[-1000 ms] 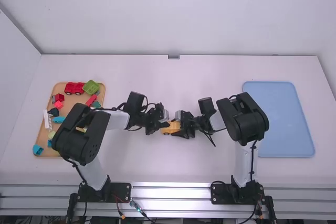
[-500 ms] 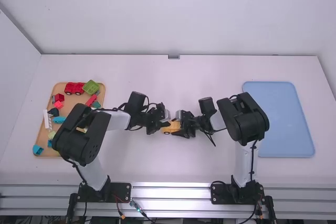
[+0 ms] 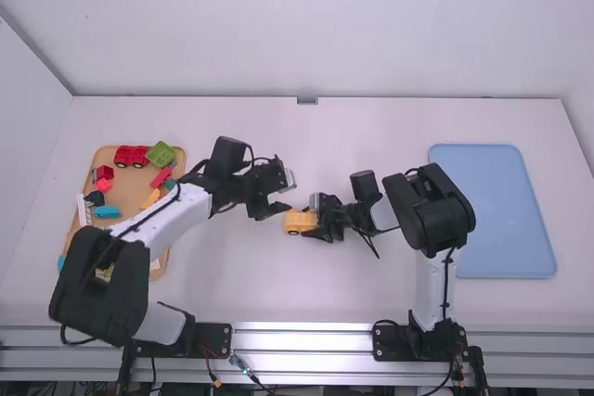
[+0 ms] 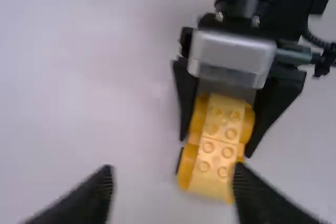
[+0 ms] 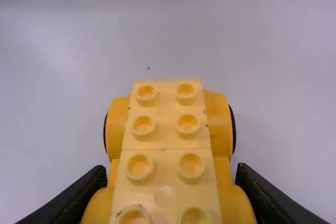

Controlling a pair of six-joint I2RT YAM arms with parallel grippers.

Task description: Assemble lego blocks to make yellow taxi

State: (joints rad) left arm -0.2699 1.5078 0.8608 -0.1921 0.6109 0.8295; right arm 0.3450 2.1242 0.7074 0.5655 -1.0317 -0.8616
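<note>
Yellow bricks form a low toy car (image 3: 299, 222) near the middle of the white table (image 3: 362, 294), its studded top bare and facing up. The right gripper (image 5: 172, 177) is closed on one end of it, a finger against either side, which leaves the studs free; that grip probably steadies the body so that a further piece can be pressed down from above. The left gripper (image 4: 174, 182) is open and empty, close to the car's other end, its fingers parted wide, so that arm seems the one free to fetch. Farther out on the left, a wooden tray (image 3: 130, 178) holds a yellow piece (image 3: 150, 199), perhaps meant for the taxi, among a red toy car (image 3: 131, 156) and a green block (image 3: 161, 155). Far right lies a blue tray (image 3: 492, 210), likely for the finished taxi.
</note>
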